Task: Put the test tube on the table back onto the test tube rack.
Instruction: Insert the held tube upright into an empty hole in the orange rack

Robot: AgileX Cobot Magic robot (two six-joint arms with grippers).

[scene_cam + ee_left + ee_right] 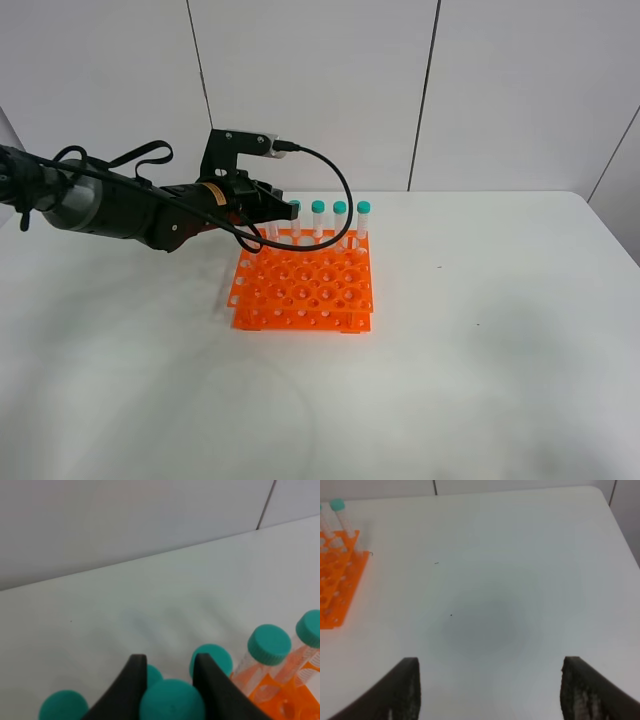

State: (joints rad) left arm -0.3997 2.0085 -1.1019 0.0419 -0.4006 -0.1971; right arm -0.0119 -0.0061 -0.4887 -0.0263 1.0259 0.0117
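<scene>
Left gripper (pixel 167 672) closed narrow, black fingers (pixel 131 682) clamping teal-green cap of slim clear plastic test tube (pixel 172 700), at back row of bright orange holed test tube rack (pixel 303 283). Right gripper (pixel 489 687) spread wide, holding nothing, above plain white table (pixel 520 580).

i see the table (pixel 500 330) lying open to the right of and in front of the orange rack (pixel 303 291). along the rack's back row, capped tubes (pixel 340 222) stand close together, and the left arm (pixel 120 205) blocks the back-left corner.
</scene>
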